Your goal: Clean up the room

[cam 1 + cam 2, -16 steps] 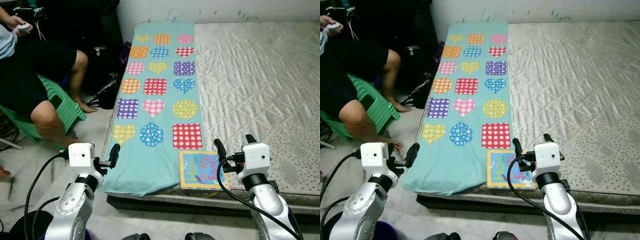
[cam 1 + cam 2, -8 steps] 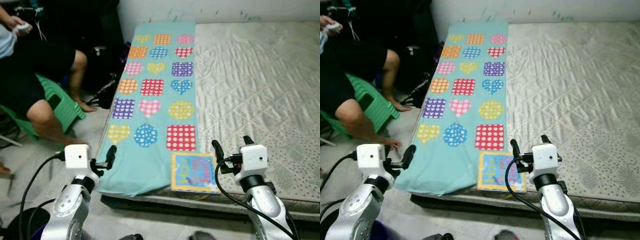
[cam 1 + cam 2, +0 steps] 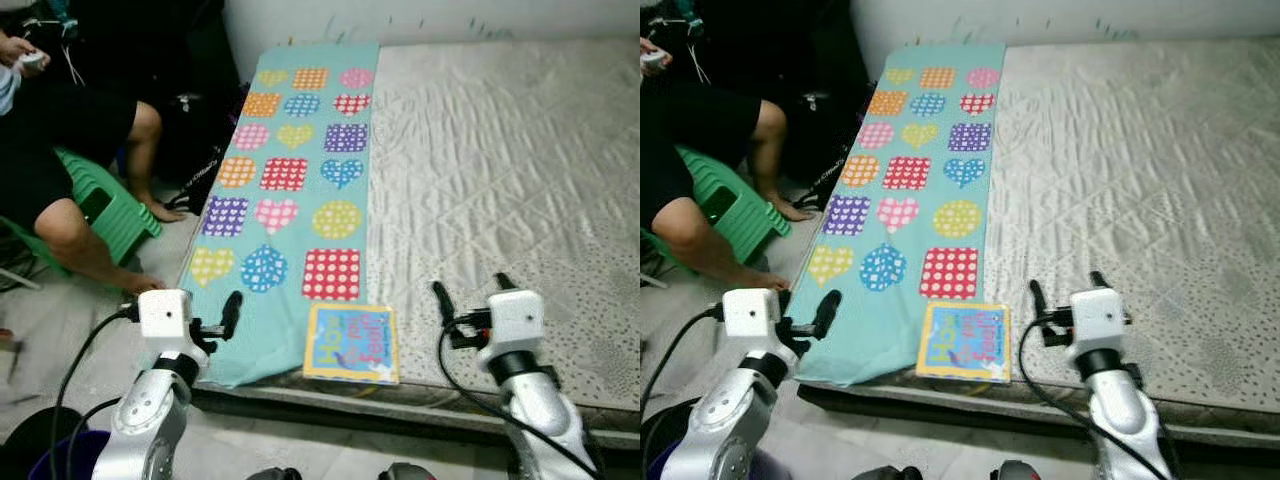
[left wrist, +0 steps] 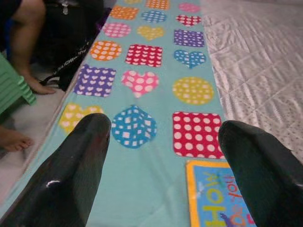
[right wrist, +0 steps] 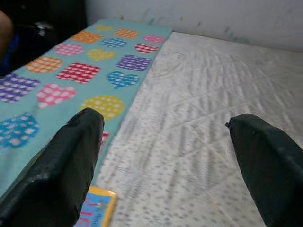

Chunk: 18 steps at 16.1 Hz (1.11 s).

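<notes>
At near edge of grey quilted mattress point(image 3: 500, 170): square yellow-bordered picture book with blue cover point(image 3: 351, 344), lying flat, partly on the mattress, partly on the near right corner of the long teal cloth with coloured dotted hearts, squares and circles point(image 3: 290, 190). Cloth spread along the mattress's left side, near end drooping over the edge.

Left gripper point(image 3: 229, 313) held well above the cloth's near left corner, fingers spread wide, nothing between them. Right gripper point(image 3: 470, 296) over bare mattress just right of the book, fingers likewise parted and empty. Neither touching book or cloth.

Far left: seated person's bare legs point(image 3: 90, 235) on green plastic stool point(image 3: 115, 205), hand holding a small white device. Black bag point(image 3: 195, 150) on floor between stool and mattress.

Progress, judged: early; book not yet picked up, cloth not folded or removed. Likely first item: the book.

Writing: cover shows "How" and "You" in large coloured letters; remaining words too blurred to read. White lettering on bag strap illegible.
</notes>
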Tool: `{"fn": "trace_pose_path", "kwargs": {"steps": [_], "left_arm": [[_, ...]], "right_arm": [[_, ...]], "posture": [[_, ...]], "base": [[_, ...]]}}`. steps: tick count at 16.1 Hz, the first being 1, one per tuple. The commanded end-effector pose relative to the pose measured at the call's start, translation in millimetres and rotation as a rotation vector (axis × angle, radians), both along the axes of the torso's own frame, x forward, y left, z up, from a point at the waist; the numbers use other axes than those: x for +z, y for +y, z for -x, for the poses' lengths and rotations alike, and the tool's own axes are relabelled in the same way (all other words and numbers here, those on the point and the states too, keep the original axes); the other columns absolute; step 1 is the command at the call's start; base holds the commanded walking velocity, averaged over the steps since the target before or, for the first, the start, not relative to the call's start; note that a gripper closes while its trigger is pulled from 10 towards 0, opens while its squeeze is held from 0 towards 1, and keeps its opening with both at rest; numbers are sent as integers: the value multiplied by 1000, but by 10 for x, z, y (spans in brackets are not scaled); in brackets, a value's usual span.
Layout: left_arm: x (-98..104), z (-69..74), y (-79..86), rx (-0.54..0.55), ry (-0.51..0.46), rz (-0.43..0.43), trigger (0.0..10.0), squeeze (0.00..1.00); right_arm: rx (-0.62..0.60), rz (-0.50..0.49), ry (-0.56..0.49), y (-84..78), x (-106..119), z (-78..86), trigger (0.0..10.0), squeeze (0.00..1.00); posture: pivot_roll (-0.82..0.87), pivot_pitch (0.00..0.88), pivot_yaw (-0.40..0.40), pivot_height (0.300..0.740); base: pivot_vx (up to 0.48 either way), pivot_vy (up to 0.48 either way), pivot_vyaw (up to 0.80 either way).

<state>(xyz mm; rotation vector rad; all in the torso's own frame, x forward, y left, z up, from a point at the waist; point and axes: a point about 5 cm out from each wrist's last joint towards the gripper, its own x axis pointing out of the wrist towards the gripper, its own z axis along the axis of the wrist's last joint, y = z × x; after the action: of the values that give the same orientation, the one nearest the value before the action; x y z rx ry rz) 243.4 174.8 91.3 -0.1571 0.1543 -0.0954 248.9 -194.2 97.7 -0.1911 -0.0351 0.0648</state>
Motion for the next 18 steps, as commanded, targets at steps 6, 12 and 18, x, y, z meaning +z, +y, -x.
{"fn": "trace_pose_path", "kwargs": {"steps": [6,12,18], "left_arm": [[8,11,69,6,-3,-14,10000,0],[-2,-54,61,-6,-9,-35,10000,0],[78,-389,46,-39,-67,-109,10000,0]], "right_arm": [[-4,-30,22,39,-26,-1,10000,0],[-44,-62,-21,44,-8,-75,10000,0],[-156,-130,-105,-2,47,-143,10000,0]], "posture": [[-175,144,114,740],[-163,98,162,740],[-209,37,260,740]], "base": [[0,0,-267],[0,0,-749],[0,0,0]]}}
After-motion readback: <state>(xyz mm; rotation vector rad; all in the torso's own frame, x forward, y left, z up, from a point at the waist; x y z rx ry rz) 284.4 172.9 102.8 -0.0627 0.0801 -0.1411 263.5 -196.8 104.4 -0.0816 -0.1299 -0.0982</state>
